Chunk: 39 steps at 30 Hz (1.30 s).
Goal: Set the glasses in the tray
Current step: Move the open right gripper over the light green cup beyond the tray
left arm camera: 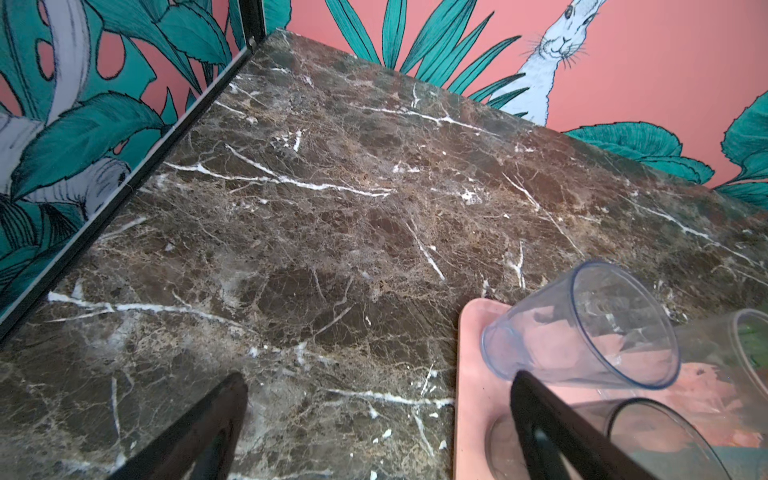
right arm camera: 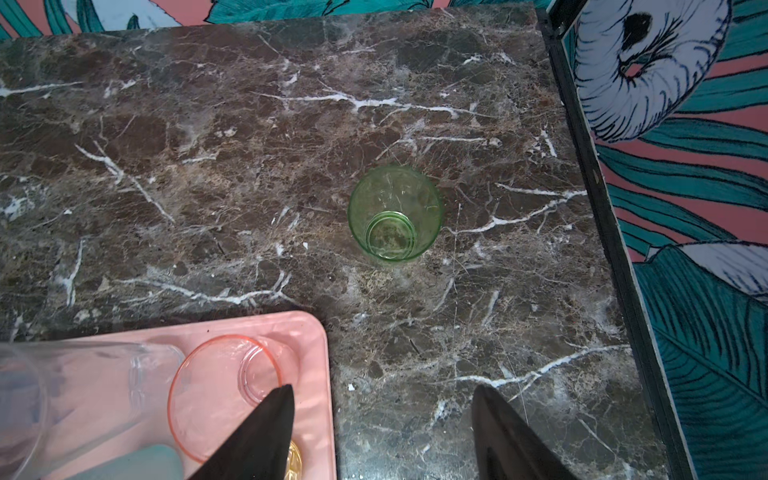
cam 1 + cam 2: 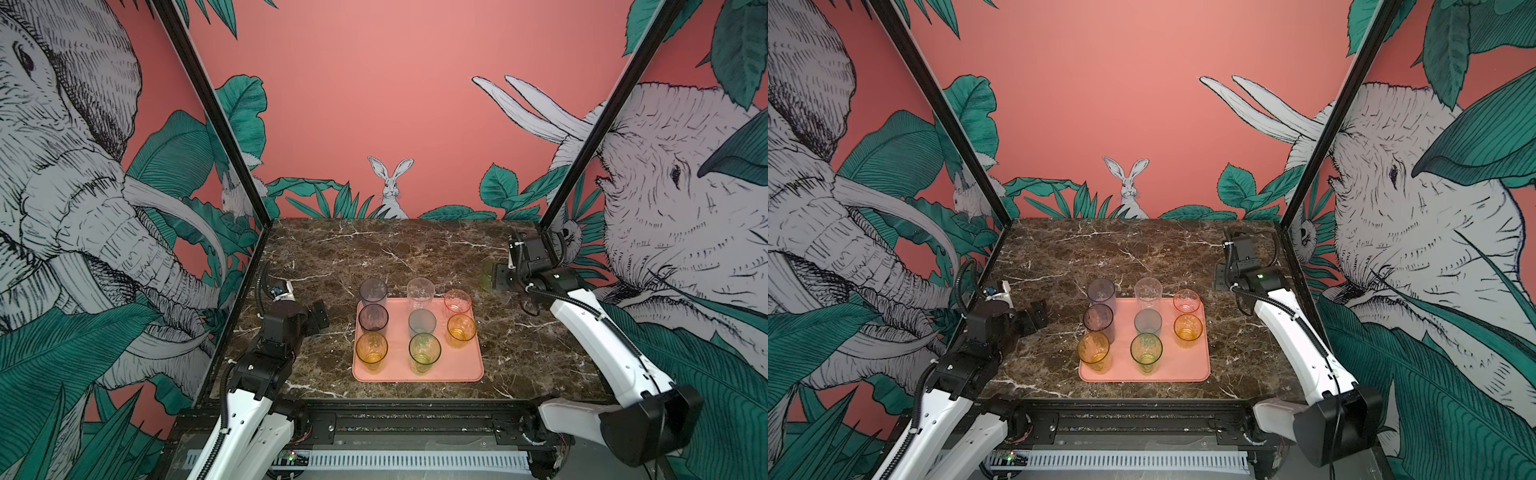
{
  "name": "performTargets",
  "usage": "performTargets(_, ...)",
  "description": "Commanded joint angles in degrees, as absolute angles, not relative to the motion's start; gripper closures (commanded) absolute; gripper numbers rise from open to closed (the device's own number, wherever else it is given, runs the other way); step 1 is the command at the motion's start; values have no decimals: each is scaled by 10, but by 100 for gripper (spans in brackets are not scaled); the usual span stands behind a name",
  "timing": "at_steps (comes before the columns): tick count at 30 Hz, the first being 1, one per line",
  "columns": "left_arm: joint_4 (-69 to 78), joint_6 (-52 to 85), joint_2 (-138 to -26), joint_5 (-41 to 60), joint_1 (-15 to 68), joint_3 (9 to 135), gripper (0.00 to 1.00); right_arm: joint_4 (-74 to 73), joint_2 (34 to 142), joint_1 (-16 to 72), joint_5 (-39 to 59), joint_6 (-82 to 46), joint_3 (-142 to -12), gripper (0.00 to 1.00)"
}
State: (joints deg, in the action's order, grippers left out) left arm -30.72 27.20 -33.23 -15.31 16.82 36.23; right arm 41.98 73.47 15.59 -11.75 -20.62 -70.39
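The salmon-pink tray [image 3: 465,372] lies mid-table and holds several upright glasses, among them a bluish one [image 3: 373,293], a clear one [image 3: 420,289], a pink one [image 3: 457,300] and a tall green one [image 3: 424,352]. One short green glass [image 2: 395,214] stands upright on the marble outside the tray, past its far right corner. My right gripper [image 2: 382,388] hovers open just short of it, nothing between its fingers; in a top view the gripper [image 3: 498,276] half hides that glass [image 3: 485,274]. My left gripper [image 1: 379,376] is open and empty beside the tray's left edge [image 1: 471,374].
Dark marble table with a black frame post [image 2: 615,232] and wall panel close on the right of the green glass. The bluish glass [image 1: 582,328] and a smoky glass [image 1: 648,436] stand close to my left gripper's fingers.
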Motion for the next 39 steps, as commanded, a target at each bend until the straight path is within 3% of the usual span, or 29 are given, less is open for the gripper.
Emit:
performTargets(1, -272, 267, -339, -178, 165, 353, 1, 394, 763, 136, -90, -201, -738, 29)
performTargets(19, -216, 224, -384, -248, 165, 364, 1, 364, 896, 40, -12, -223, -801, 28)
performTargets(39, -217, 242, -418, -236, 166, 384, 1, 348, 981, 2, 13, -232, -797, 26)
